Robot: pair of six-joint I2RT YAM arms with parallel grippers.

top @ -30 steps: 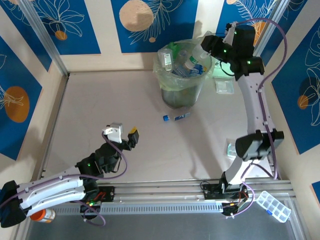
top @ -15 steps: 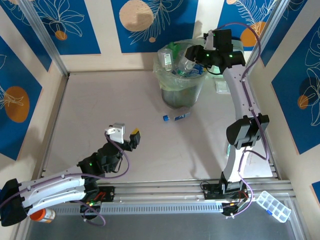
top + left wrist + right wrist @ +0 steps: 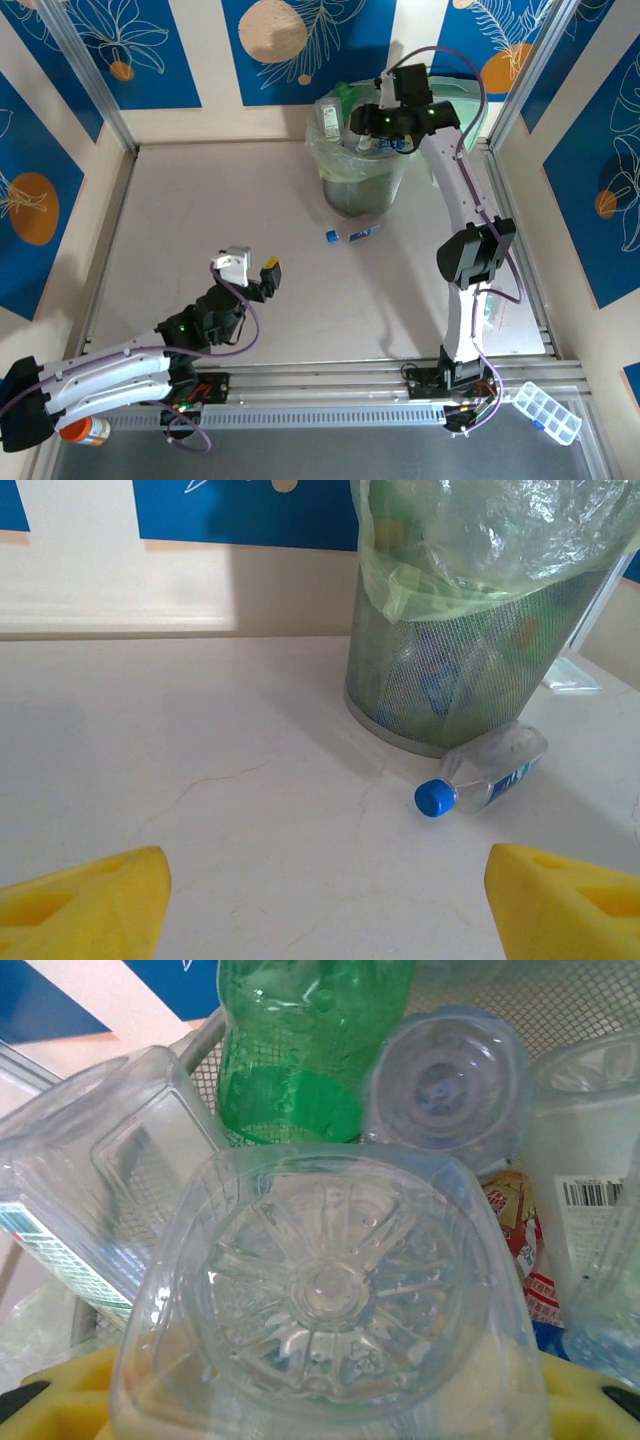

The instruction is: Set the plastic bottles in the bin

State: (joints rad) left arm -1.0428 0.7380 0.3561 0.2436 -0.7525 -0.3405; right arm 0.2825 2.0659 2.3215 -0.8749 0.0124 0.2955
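Delivery phase. The right gripper point(image 3: 372, 128), pinching a clear bottle point(image 3: 328, 1290) by its base end, has swung from the bin's right side to directly over the bin point(image 3: 335, 165) at the worktop's far edge; release looks due. The left gripper point(image 3: 325, 905) hangs spread, empty. One blue-capped bottle point(image 3: 490, 772) lies just beside the bin's foot, uncollected.

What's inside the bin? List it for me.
In the bin: a green bottle and several clear bottles, some labelled. The right gripper holds one clear bottle over them. Whatever lies below that top layer is covered.
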